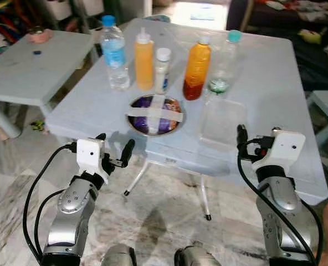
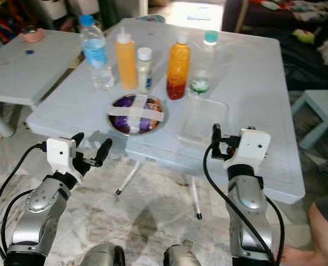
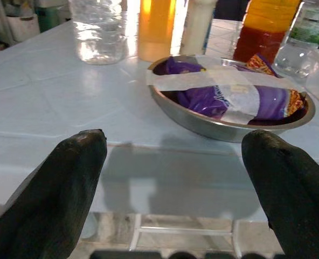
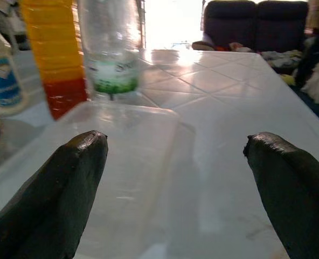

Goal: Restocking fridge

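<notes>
On the pale table (image 1: 275,83) stands a row of bottles: a blue-capped water bottle (image 1: 115,52), a yellow squeeze bottle (image 1: 144,58), a small white bottle (image 1: 162,69), an orange juice bottle (image 1: 197,69) and a clear teal-capped bottle (image 1: 225,61). In front of them sits a steel bowl (image 1: 153,133) holding a purple packet (image 3: 202,100) under crossed tape. Beside it lies a clear plastic container (image 1: 222,124). My left gripper (image 1: 115,143) is open at the table's near edge, facing the bowl. My right gripper (image 4: 175,156) is open, just short of the clear container.
A second pale table (image 1: 25,72) stands to the left with a pink item (image 1: 39,34) on it. A low stool (image 1: 327,105) is at the right, and a dark sofa (image 4: 256,21) lies beyond. A person's leg (image 2: 324,221) is at my right. Thin table legs (image 1: 204,197) stand below.
</notes>
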Robot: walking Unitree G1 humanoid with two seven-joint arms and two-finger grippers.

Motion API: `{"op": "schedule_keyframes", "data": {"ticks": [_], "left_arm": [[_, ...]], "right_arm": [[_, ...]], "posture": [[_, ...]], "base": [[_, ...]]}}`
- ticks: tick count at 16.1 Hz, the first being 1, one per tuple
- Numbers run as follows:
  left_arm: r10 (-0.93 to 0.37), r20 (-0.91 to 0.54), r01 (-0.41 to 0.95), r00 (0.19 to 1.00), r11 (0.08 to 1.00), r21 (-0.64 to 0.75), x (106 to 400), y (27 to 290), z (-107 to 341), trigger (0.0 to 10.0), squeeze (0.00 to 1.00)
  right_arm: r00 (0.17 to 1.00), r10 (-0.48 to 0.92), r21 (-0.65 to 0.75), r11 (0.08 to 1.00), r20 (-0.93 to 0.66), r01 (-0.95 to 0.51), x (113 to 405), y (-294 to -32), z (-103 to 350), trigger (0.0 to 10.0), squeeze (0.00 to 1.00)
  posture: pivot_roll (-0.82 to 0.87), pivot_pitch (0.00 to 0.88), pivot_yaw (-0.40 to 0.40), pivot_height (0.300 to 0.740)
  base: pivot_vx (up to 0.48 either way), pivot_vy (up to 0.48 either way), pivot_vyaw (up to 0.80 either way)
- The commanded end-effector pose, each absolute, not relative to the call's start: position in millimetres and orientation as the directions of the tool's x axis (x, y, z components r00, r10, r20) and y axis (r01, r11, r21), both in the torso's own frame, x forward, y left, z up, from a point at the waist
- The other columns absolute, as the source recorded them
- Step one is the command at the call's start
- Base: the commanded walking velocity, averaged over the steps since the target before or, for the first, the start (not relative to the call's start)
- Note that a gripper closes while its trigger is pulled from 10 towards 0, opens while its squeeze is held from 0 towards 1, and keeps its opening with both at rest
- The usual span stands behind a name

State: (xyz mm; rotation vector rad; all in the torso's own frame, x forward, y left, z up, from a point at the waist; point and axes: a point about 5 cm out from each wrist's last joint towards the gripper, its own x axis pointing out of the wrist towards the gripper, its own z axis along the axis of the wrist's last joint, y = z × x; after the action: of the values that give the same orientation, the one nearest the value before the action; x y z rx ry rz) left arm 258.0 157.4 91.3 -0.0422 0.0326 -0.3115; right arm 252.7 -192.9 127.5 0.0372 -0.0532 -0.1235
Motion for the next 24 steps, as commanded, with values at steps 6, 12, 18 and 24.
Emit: {"op": "schedule_keyframes", "data": {"ticks": [6,12,18,24], "left_arm": [[-0.315,-0.037,0.313,0.948,0.949,-0.038,255.5,158.8,91.4,10.0,0.00],[-0.344,-0.049,0.342,0.938,0.939,-0.039,254.0,153.7,89.9,10.0,0.00],[-0.354,-0.056,0.352,0.934,0.935,-0.036,251.5,152.2,89.1,10.0,0.00],[-0.361,-0.057,0.360,0.931,0.933,-0.031,252.9,150.5,89.4,10.0,0.00]], "right_arm": [[0.966,-0.258,0.074,0.963,-0.015,0.259,243.0,-218.2,111.6,10.0,0.00],[0.995,-0.099,0.215,0.972,0.010,0.094,259.3,-210.7,113.8,10.0,0.00],[0.999,-0.023,0.293,0.956,-0.033,0.031,253.2,-199.0,100.9,10.0,0.00],[0.998,0.069,0.385,0.921,-0.015,-0.058,255.7,-188.1,101.0,0.0,0.00]], "posture": [[-0.03,0.080,0.017,0.740],[-0.02,0.089,0.022,0.740],[-0.02,0.097,0.027,0.740],[-0.02,0.098,0.028,0.740]], "base": [[0.000,0.000,0.00],[0.000,0.000,0.00],[0.000,0.000,0.00],[0.000,0.000,0.00]]}}
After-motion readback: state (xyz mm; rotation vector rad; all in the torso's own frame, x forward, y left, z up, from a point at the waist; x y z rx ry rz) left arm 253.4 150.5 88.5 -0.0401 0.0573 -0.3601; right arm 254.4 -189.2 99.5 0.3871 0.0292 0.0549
